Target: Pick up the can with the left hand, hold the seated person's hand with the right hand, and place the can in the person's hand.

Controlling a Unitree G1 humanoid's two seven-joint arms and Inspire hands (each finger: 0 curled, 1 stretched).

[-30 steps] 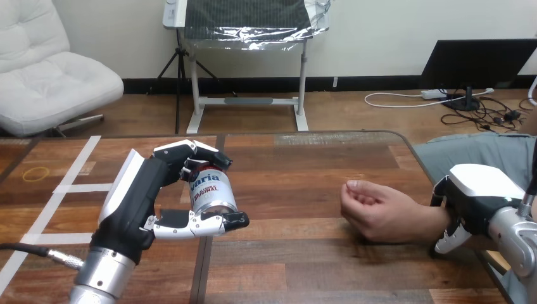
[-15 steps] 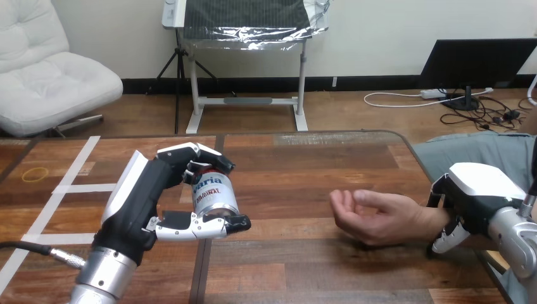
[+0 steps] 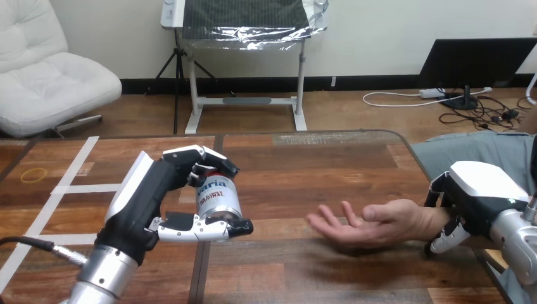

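A silver can [image 3: 218,196] with a red and blue label hangs upright above the left half of the wooden table [image 3: 304,272]. My left hand [image 3: 149,197] is shut on it, fingers over its top and thumb under its base. To the right, the person's hand [image 3: 361,225] lies palm up with its fingers spread, pointing left toward the can, a short gap away. At the right edge my right hand [image 3: 470,197] sits on the person's wrist, its fingers [image 3: 443,239] curled round it from above.
White tape lines [image 3: 76,188] cross the table's left part, and a yellow rubber band [image 3: 33,175] lies at the far left. The table's right edge [image 3: 421,168] runs close to the person's forearm.
The person's hand has gone from a loose fist to flat, palm up, and reaches further left. My left hand with the can has drifted slightly right. My right hand has stayed on the wrist.
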